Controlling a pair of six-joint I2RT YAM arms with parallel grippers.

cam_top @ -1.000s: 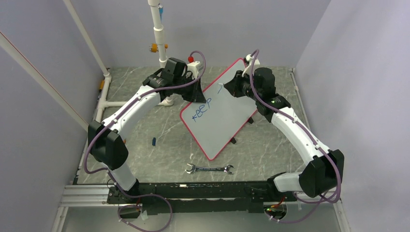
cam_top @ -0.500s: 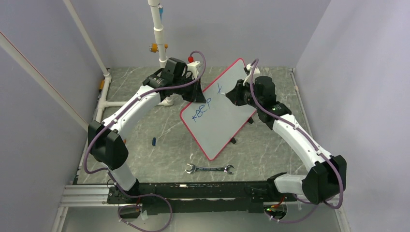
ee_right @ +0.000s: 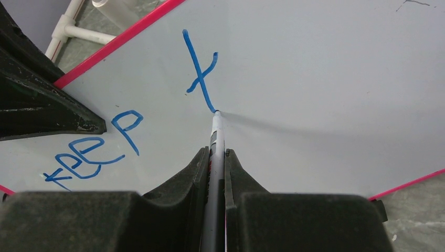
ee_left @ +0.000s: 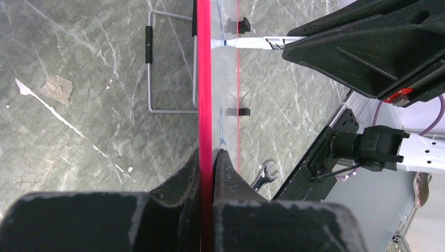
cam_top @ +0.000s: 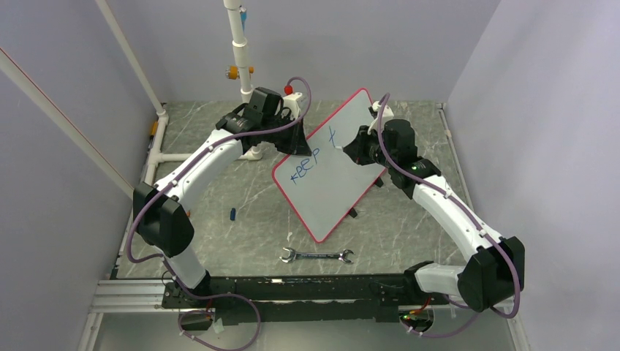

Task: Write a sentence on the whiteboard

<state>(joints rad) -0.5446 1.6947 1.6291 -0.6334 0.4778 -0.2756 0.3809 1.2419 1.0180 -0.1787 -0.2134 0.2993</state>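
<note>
The whiteboard (cam_top: 333, 196), white with a red-pink rim, stands tilted in the middle of the table. The sentence (cam_top: 307, 162) in blue reads "keep" (ee_right: 94, 152), then a crossed "t" (ee_right: 199, 71). My left gripper (cam_top: 296, 142) is shut on the board's upper left rim (ee_left: 203, 79), one finger on each face. My right gripper (ee_right: 215, 152) is shut on a grey marker (ee_right: 216, 131). The marker's tip touches the board at the foot of the "t". In the top view the right gripper (cam_top: 352, 146) sits over the board's upper right part.
A steel wrench (cam_top: 316, 256) lies near the front rail. A small blue cap (cam_top: 232, 214) lies left of the board. A white pipe frame (cam_top: 241, 51) rises at the back left. A wire stand (ee_left: 149, 68) and black clips (ee_left: 241, 111) sit behind the board.
The right gripper has drawn the marker down and toward the near side, turning a short blue stroke into a crossed "t". The left gripper and the board have stayed still.
</note>
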